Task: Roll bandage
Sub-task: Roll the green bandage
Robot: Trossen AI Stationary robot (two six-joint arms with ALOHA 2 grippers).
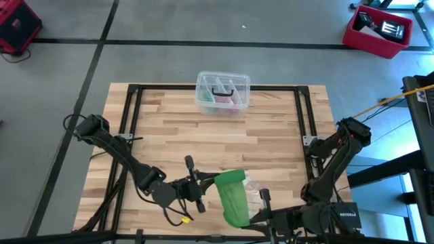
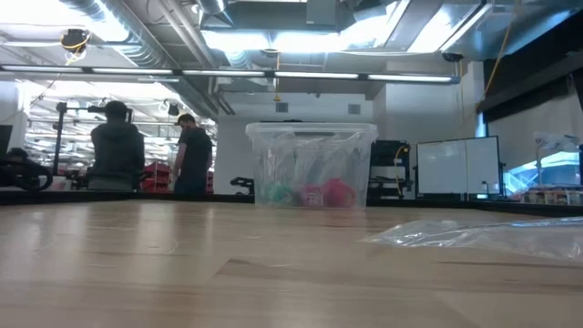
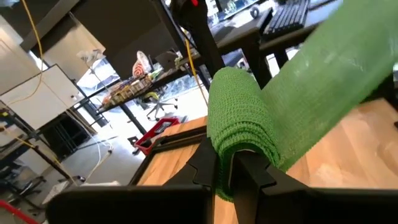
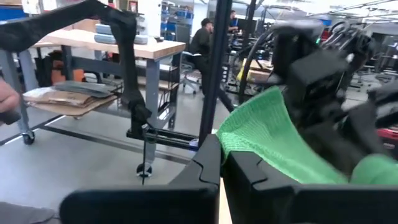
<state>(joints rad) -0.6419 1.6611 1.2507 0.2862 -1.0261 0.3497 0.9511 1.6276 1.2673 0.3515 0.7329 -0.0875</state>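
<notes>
Green bandage (image 1: 233, 196) sits at the near edge of the table (image 1: 271, 135), held up between both arms; we see it in the high view as a wide strip running from a rolled end near the table's middle toward the near right. Left gripper (image 1: 201, 183) comes in from the near left and has its fingers (image 3: 208, 171) pinched together on the folded, layered end of the bandage, with the rest of the strip stretching away across the left wrist view. Right gripper (image 4: 221, 163) is at the near right edge, fingers together on the strip's other end; in the right wrist view we see the green fabric rising out from between them, and the left arm's dark gripper blurred just beyond it. Crumpled clear plastic wrap (image 1: 253, 184) lies on the wood just right of the bandage, and shows in the low view at the right. Clear plastic box (image 1: 222, 91) with pink and green items inside stands at the far edge, middle, well apart from the arms. Red bin (image 1: 378, 30) is on the floor far right. Two people (image 2: 150, 159) stand in the room behind the table.
</notes>
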